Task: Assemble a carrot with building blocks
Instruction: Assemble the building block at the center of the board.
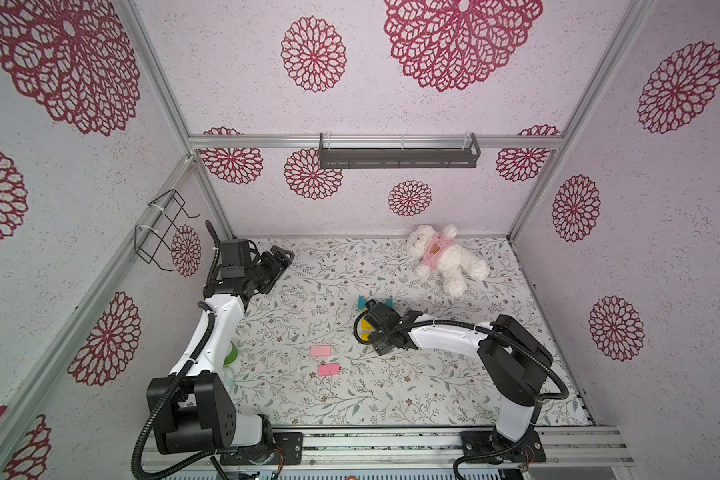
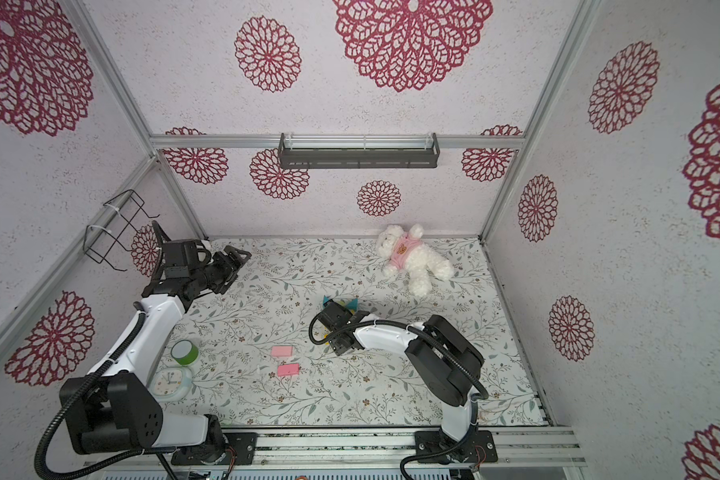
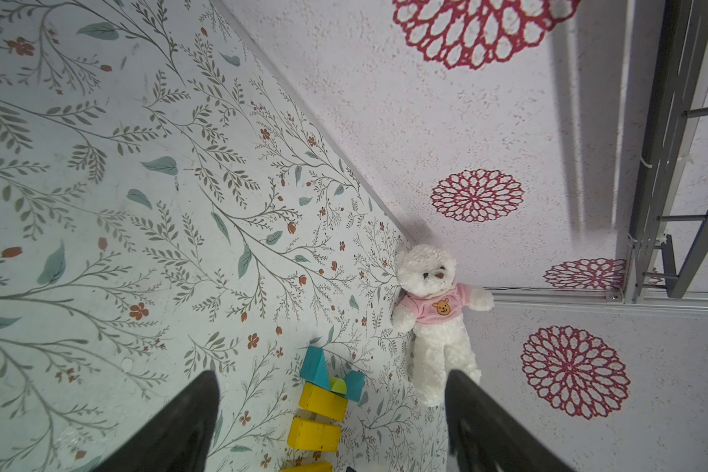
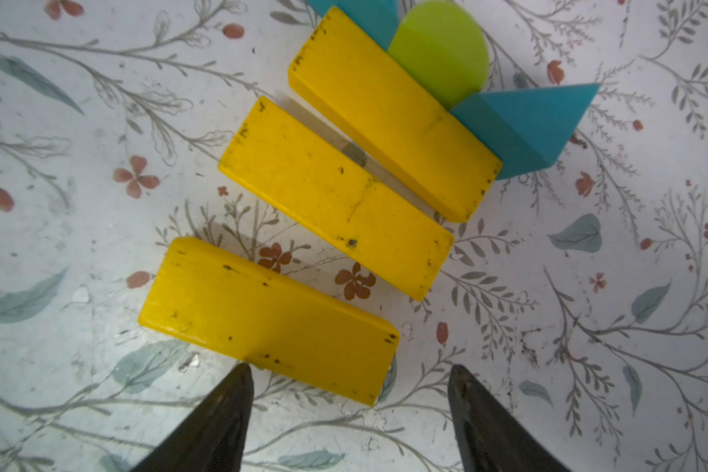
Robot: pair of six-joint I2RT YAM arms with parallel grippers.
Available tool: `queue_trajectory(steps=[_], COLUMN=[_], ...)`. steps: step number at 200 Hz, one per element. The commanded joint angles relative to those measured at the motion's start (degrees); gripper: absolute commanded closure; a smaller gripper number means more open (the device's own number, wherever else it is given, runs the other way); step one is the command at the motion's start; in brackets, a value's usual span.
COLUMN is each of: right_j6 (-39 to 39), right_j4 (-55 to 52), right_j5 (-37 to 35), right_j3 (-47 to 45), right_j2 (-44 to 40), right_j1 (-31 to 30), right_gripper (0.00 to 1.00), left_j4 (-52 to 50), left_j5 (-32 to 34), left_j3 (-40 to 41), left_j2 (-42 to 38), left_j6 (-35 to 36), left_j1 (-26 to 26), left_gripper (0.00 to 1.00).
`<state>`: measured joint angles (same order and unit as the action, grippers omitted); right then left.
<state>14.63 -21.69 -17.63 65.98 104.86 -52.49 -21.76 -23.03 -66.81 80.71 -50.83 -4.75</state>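
The right claw [image 4: 350, 366] is hanging spread over the middle of the table [image 1: 454, 395], its two tips apart and pinching nothing. In the right wrist view they are sitting just below the nearest yellow bar [image 4: 266, 318], at the lower centre of the frame. That bar is lying at the open end of the carrot [image 4: 336, 196], which is taking shape directly under this claw. Three yellow bars are lying side by side with small gaps between them. The teal triangles [image 4: 524, 126] and the green piece [image 4: 438, 49] are capping the far end at the upper right of that frame. What is missing is the narrow tip, and the two pink blocks [image 1: 321, 351] are waiting loose on the table. In a top view they are lying to the lower left of the right claw, near it and between the two arms. Their long sides are running roughly across the frame, much as the yellow bars seem to, so a pickup is probably needing little wrist turn. The left claw [image 1: 283, 254] is resting near the upper left corner of the table, also spread and empty in its wrist view. It is farther from the pink blocks, so the right arm is looking like the nearer one for the fetch.
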Motion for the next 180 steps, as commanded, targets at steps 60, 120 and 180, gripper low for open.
queue_trajectory(steps=[60, 120, 180], right_j6=[0.8, 0.7, -0.8], right_j4=[-1.1, -1.3, -2.9], right_j5=[-2.1, -2.5, -1.9], right_j3=[3.9, 5.4, 2.0], right_j2=[2.5, 3.9, 0.7], right_j1=[-0.2, -0.2, -0.1], right_gripper=[0.15, 0.13, 0.13], left_j4=[0.6, 0.6, 0.6], left_j5=[0.3, 0.1, 0.1], left_j3=[-0.2, -0.2, -0.1], left_j2=[0.7, 0.7, 0.8], left_j6=[0.1, 0.1, 0.0], left_j1=[0.3, 0.4, 0.3], left_gripper=[0.12, 0.12, 0.12])
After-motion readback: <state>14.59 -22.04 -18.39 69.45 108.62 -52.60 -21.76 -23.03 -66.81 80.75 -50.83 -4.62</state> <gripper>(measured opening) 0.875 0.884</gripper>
